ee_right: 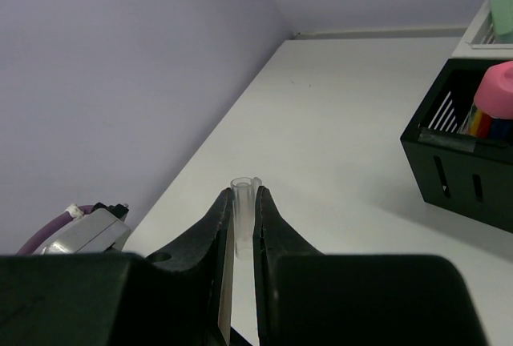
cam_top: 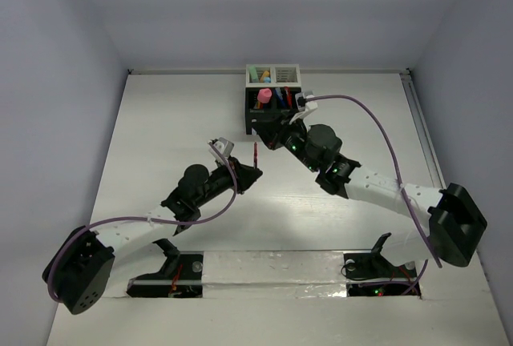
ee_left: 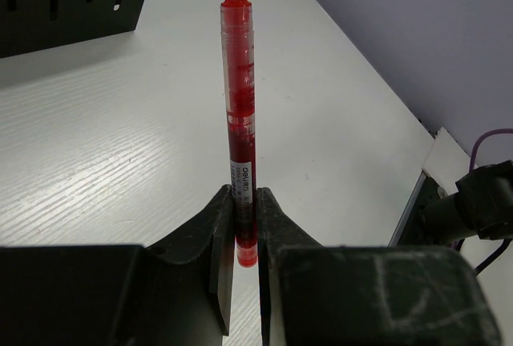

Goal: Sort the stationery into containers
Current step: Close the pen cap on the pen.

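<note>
My left gripper (cam_top: pixel 253 171) is shut on a red pen (cam_top: pixel 254 154) and holds it by its lower end, pointing away over the table; the left wrist view shows the pen (ee_left: pixel 239 114) clamped between the jaws (ee_left: pixel 244 202). My right gripper (cam_top: pixel 260 132) is shut on a small clear pen cap (ee_right: pixel 242 202), just in front of the black container (cam_top: pixel 250 114). The black container (ee_right: pixel 461 170) holds a pink marker (ee_right: pixel 498 90) and several pens. The white container (cam_top: pixel 272 74) is joined behind it and holds a green piece (ee_right: pixel 503 2).
The black container's corner (ee_left: pixel 64 2) shows at the top left of the left wrist view. Purple cables (cam_top: pixel 377 122) loop over both arms. Grey walls enclose the table at the back and both sides. Taped strips (cam_top: pixel 272 270) run along the near edge.
</note>
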`<state>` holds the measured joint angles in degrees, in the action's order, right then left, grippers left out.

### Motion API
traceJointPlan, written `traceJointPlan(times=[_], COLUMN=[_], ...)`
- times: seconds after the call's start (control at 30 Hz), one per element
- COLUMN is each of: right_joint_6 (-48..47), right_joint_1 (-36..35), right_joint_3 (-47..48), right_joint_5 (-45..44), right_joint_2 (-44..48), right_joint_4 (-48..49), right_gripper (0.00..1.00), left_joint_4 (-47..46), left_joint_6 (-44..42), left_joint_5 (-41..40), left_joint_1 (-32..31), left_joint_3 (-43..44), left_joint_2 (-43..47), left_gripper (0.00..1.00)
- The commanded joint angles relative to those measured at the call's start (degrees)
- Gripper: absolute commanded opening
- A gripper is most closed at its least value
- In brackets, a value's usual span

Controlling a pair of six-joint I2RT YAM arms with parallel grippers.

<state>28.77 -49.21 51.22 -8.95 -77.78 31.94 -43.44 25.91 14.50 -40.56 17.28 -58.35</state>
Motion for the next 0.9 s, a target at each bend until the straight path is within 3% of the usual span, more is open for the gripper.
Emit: traceJointPlan(times=[0.0, 0.87], right_joint_6=[0.1, 0.7], right_joint_1=[0.0, 0.0], right_joint_3=[1.6, 2.3], right_joint_5=[0.5, 2.4], right_joint_2=[-0.4, -2.6], right_joint_4=[3.0, 1.5], right_gripper=[0.00, 0.00], left_joint_4=[-2.3, -0.2], left_joint_6=[-1.0, -1.9], left_joint_5=[-0.6, -3.5], left_joint_1=[-0.2, -0.2], left_joint_3=[1.2, 1.1], left_joint_2=[1.2, 3.5], left_gripper=[0.00, 0.00])
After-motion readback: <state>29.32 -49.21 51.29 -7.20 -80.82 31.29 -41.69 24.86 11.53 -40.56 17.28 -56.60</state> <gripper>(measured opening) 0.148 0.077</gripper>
